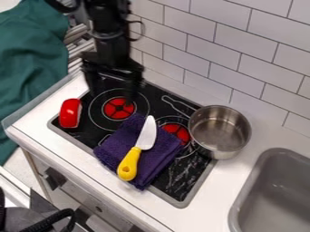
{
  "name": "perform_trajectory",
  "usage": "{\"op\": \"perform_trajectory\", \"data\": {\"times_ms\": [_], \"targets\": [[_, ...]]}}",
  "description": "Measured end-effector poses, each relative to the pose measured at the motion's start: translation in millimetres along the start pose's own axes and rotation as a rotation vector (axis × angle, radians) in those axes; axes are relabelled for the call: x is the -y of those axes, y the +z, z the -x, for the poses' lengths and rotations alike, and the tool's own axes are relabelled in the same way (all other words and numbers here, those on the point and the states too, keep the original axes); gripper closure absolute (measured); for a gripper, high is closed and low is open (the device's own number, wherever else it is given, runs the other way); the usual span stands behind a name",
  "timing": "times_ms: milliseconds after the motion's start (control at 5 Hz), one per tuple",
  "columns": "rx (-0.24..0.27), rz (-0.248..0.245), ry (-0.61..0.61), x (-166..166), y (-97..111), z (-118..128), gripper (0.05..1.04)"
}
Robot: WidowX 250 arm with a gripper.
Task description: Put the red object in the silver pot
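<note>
My gripper (113,90) hangs above the back left part of the stove, its two fingers spread apart with nothing between them. Lower and to the left of it, the rounded red object (70,113) lies at the stovetop's left edge, not touched by the gripper. Over at the stove's back right corner stands the silver pot (219,129), its open top showing a bare inside.
A purple cloth (118,147) lies across the middle of the black stovetop (176,183), with a yellow-handled knife (138,152) on it. The grey sink (272,195) is at the lower right. A tiled wall (242,50) runs behind the counter.
</note>
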State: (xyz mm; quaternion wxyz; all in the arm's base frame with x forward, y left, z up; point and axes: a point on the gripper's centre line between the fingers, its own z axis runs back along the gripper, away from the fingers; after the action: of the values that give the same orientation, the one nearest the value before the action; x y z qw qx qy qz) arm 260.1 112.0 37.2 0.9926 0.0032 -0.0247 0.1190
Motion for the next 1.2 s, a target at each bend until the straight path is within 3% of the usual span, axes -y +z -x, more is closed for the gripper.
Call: {"op": "perform_trajectory", "data": {"times_ms": [400, 800, 1000, 1200], "targets": [[0.052, -0.026, 0.091, -50, -7, -2, 0.077], [-0.002, -0.019, 0.108, -55, -46, 5, 0.077], [0.019, -0.033, 0.13, -65, -56, 1, 0.079], [-0.045, -0.02, 0.179, -75, -77, 19, 0.085]]}}
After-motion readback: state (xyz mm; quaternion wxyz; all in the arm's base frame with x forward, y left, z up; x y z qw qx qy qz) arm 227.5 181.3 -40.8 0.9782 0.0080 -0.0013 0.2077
